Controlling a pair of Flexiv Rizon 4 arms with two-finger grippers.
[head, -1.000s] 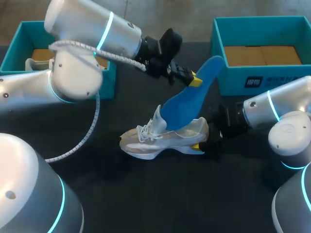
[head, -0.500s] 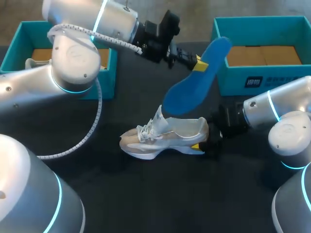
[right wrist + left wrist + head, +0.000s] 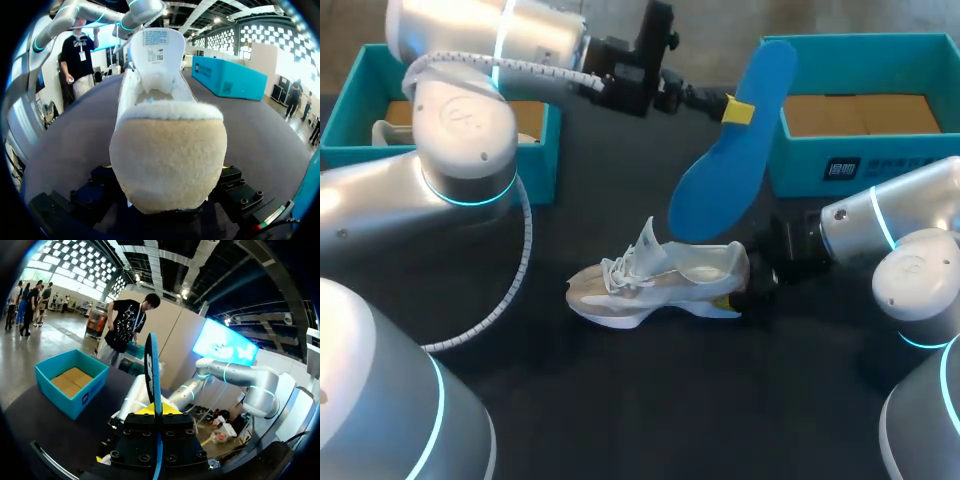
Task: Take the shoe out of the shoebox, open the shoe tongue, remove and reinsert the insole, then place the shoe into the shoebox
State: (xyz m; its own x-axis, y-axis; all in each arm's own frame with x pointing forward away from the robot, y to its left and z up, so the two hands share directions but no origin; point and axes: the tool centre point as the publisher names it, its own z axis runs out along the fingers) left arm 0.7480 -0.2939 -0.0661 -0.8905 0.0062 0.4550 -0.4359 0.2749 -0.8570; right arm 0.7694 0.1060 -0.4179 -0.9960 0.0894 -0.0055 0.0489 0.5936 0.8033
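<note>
The left end effector (image 3: 738, 110) is up in the air over the far middle of the counter (image 3: 650, 400). Its yellow-tipped fingers are closed tight on the blue insole (image 3: 730, 170), pinching it about a third of the way down from its upper end. The insole hangs tilted, with its upper end across the far left corner of the right box (image 3: 820, 165) in the head view and its wide lower end just above the shoe's opening. The head view does not show whether that end touches the shoe. In the left wrist view the insole (image 3: 152, 370) stands edge-on between the fingers and rises straight ahead of them.

The shoe (image 3: 660, 285), pale grey and white, rests on its sole near the middle of the counter, toe toward the left arm and heel toward the right arm. Its tongue (image 3: 155, 50) is pulled up and stands upright over the laces. The right end effector (image 3: 735, 298) is low at the counter with its fingers closed on the heel from both sides. In the right wrist view the fleecy heel fills the space between them.

Two teal boxes sit at the far edge. The left box (image 3: 535, 165) holds a pale object I cannot make out, and the right box shows a brown cardboard floor.
</note>
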